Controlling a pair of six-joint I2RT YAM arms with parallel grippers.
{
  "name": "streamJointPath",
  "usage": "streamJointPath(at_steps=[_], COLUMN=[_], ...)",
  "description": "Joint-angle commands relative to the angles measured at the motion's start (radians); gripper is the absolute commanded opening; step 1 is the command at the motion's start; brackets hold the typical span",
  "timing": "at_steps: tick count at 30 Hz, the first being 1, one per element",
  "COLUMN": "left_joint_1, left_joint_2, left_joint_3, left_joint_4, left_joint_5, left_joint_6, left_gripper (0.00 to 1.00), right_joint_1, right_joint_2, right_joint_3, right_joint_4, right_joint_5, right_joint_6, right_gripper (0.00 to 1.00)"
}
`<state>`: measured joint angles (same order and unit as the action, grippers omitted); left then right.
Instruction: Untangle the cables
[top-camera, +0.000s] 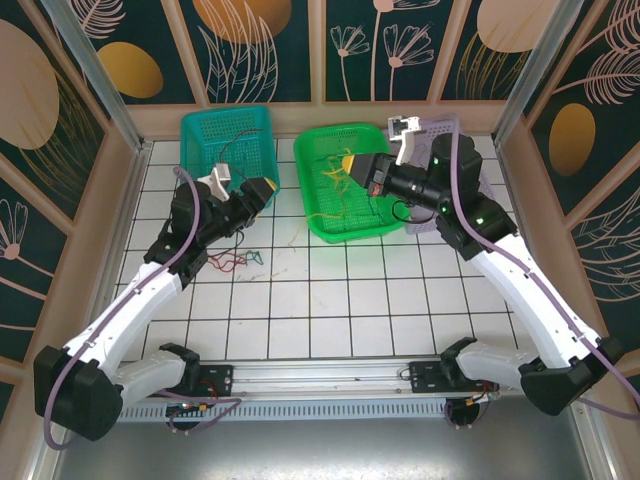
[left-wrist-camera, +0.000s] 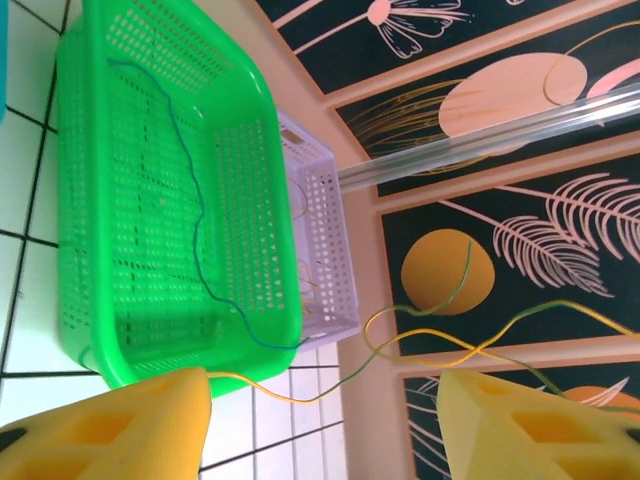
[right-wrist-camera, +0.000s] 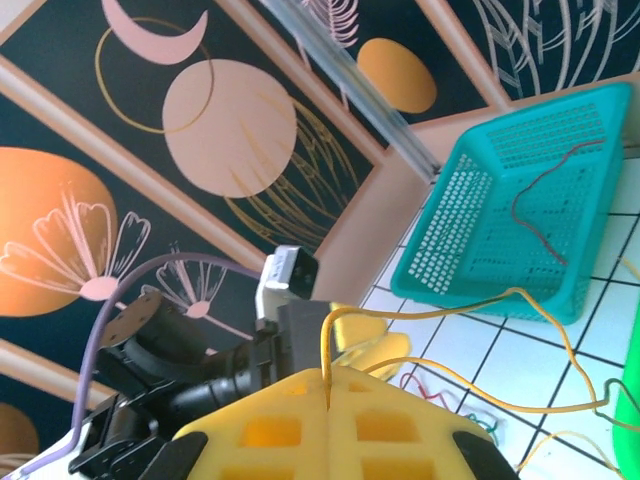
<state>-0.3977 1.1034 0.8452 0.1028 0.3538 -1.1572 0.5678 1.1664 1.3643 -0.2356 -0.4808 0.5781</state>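
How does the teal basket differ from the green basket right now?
The teal basket sits at the far left; the green basket sits in the middle beside it. The teal basket holds a dark red cable; the green basket holds a dark teal cable. Both are perforated plastic baskets on the tiled table.

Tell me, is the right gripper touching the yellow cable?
Touching. The right wrist view shows the yellow cable rising from the seam of the shut right gripper.
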Motion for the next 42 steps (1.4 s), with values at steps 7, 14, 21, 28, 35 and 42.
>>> streamJointPath(at_steps=[7, 14, 21, 28, 35, 42], left_joint_1=[-0.015, -0.021, -0.052, -0.072, -0.073, -0.089], left_joint_2=[0.08, 0.124, 0.162, 0.193, 0.237, 0.28], left_joint_3=[0.109, 0.143, 0.18, 0.172, 0.185, 0.2], left_joint_4=[0.039, -0.001, -0.001, -0.04, -0.003, 0.053], left_joint_5=[0.001, 0.063, 0.092, 0.085, 0.074, 0.07], left_joint_6=[-0.091, -0.041, -0.042, -0.034, -0.041, -0.067], left_gripper=[0.62, 0.63, 0.63, 0.6, 0.59, 0.57], right_joint_1=[-0.015, -0.015, -0.015, -0.014, -0.011, -0.009], right_joint_2=[0.04, 0.088, 0.113, 0.118, 0.116, 0.11], right_joint_3=[0.012, -0.009, -0.014, -0.021, -0.025, -0.036], right_joint_4=[-0.006, 0.067, 0.067, 0.091, 0.099, 0.106], right_joint_5=[-0.211, -0.319, -0.365, -0.384, -0.406, -0.409], right_joint_6=[-0.131, -0.119, -0.128, -0.113, -0.109, -0.106], right_gripper=[0.0, 0.0, 0.0, 0.0, 0.0, 0.0])
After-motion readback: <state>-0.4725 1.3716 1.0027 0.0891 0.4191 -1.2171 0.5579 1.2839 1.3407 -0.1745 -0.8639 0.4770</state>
